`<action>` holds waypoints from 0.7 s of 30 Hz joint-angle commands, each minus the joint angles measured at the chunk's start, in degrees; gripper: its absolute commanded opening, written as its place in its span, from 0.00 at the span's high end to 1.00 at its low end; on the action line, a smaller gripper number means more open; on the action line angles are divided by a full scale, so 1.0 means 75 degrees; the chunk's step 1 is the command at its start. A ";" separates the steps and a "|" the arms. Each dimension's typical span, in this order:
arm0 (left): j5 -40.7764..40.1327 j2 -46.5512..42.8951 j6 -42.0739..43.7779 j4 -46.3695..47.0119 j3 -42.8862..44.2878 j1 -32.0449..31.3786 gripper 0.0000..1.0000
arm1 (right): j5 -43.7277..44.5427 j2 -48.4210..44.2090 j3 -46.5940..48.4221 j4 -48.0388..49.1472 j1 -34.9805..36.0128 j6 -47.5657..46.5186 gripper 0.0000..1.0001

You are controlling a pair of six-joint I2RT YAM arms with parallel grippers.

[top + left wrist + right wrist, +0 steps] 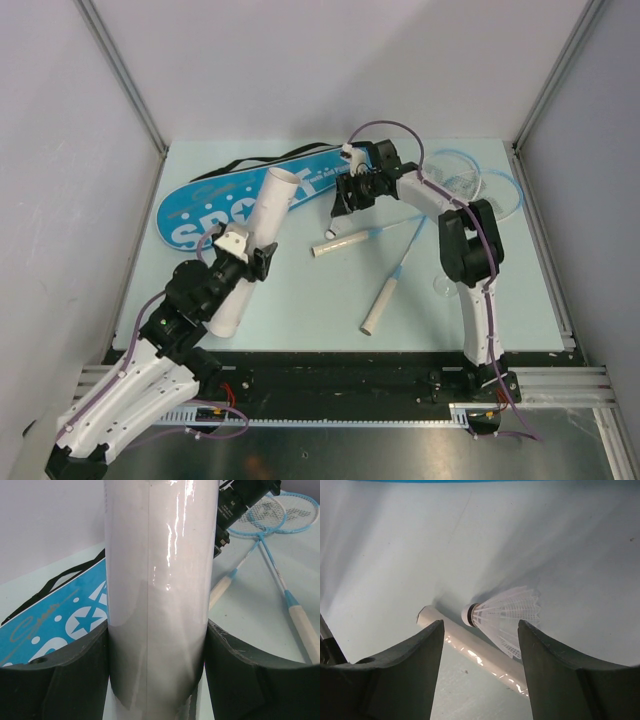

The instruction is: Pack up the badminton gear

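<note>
My left gripper (248, 262) is shut on the long white cardboard tube (258, 240) and holds it tilted, its open end up toward the back. In the left wrist view the tube (160, 580) fills the gap between the fingers (75, 675). The blue "SPORT" cover (215, 205) lies behind it. My right gripper (345, 200) is open and hangs over a white shuttlecock (505, 617), which lies against the end of a racket's white handle (470, 647). Two light-blue rackets (460, 180) lie crossed at the right, with one handle (380, 305) pointing left and the other forward and to the left.
The cover's black strap (240, 165) trails along the back edge. A second small shuttlecock (443, 285) lies by the right arm. Grey walls close in the light-blue table (300, 300) on three sides.
</note>
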 commanded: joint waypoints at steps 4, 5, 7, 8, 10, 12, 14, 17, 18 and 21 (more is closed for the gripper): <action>0.0162 0.0102 0.0111 0.0442 0.0305 0.0019 0.71 | -0.0415 0.0215 -0.0072 0.0238 -0.0034 -0.0134 0.40; 0.0162 0.0125 0.0100 0.0442 0.0317 0.0019 0.71 | -0.0497 0.0251 -0.0073 0.0250 -0.0034 -0.0133 0.42; 0.0197 0.0172 0.0100 0.0442 0.0340 0.0019 0.71 | -0.0661 0.0380 -0.0061 0.0250 -0.0034 -0.0110 0.49; 0.0197 0.0184 0.0088 0.0442 0.0329 0.0019 0.71 | -0.0917 0.0415 -0.0061 0.0261 -0.0058 -0.0040 0.53; 0.0232 0.0184 0.0076 0.0442 0.0329 0.0019 0.71 | -0.1176 0.0415 -0.0166 0.0471 -0.0116 -0.0005 0.61; 0.0233 0.0196 0.0053 0.0442 0.0329 0.0019 0.71 | -0.1481 0.0403 -0.0225 0.0624 -0.0186 0.0393 0.70; 0.0268 0.0196 0.0030 0.0442 0.0329 0.0019 0.71 | -0.1703 0.0357 -0.0283 0.0695 -0.0303 0.0510 0.82; 0.0314 0.0231 0.0006 0.0442 0.0340 0.0019 0.71 | -0.1541 0.0298 -0.0342 0.0766 -0.0362 0.0546 0.85; 0.0315 0.0243 0.0006 0.0442 0.0352 0.0019 0.71 | -0.1587 0.0333 -0.0307 0.0707 -0.0374 0.0488 0.86; 0.0338 0.0266 0.0006 0.0442 0.0352 0.0019 0.71 | -0.1389 0.0240 -0.0318 0.0589 -0.0386 0.0569 1.00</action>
